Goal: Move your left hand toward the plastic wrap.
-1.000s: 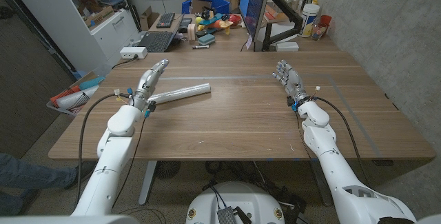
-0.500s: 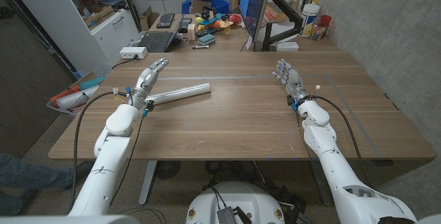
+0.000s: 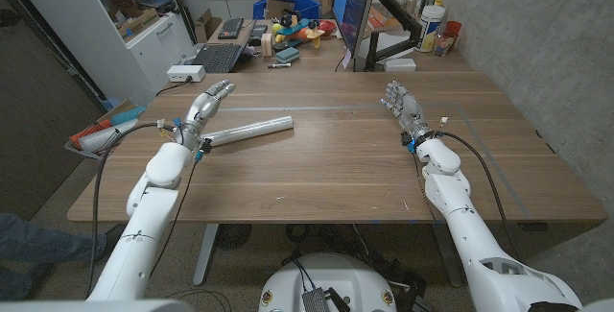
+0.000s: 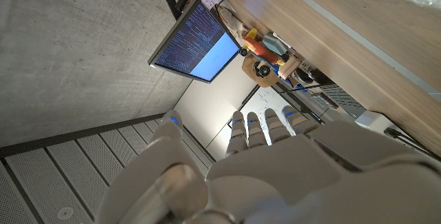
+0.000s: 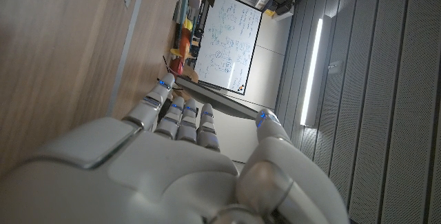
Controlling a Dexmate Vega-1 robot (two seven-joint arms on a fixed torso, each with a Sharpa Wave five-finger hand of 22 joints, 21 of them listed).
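Two hands: both empty, fingers extended and apart.
Left hand (image 3: 206, 107): near table's (image 3: 336, 168) left edge, beside plastic wrap (image 3: 247, 131) roll.
Right hand (image 3: 403, 108): toward right edge.
Writing: monitor (image 4: 196, 34) text unreadable.

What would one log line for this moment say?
left hand: open, beside plastic wrap, not gripping | right hand: open, holding nothing | table: wrap lying flat

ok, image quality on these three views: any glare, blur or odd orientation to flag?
Head view: even light, sharp, soft shadows only; the plastic wrap roll reads clearly beside the left hand. Left wrist view: turned, table overhead, the hand's near parts soft, glare on the wrap at the top corner. Right wrist view: turned sideways, right hand slightly blurred up close, a bright light strip blown out.
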